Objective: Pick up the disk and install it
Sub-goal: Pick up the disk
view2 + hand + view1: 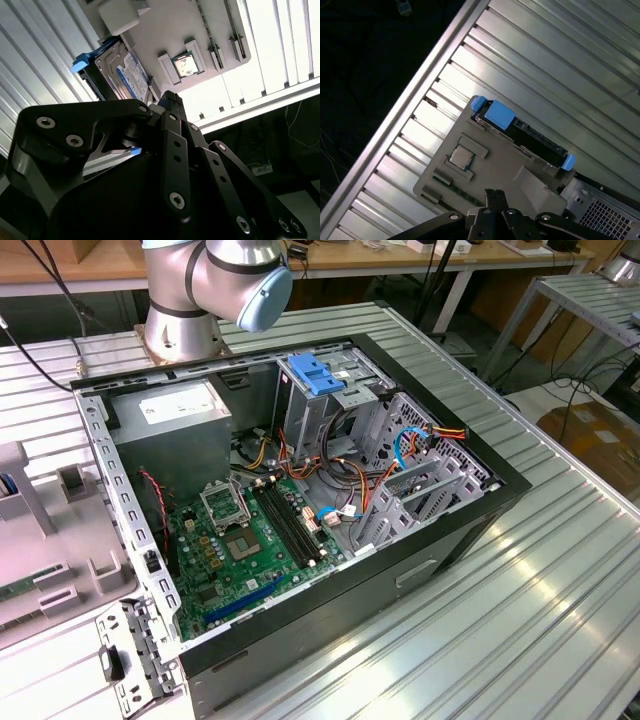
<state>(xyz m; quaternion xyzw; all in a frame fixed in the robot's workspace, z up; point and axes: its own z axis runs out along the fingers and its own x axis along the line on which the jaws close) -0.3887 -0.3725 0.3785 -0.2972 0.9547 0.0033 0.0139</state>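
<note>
On a grey tray (499,161), the blue-railed disk (532,139) stands on edge.

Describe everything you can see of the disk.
The disk is a flat rectangular drive with a dark edge and bright blue plastic rails with a tab. In the second wrist view, its metal face bears a blue-and-white label. It stands on edge in a slot of the grey holder on the ribbed table. The gripper is apart from it.
</note>
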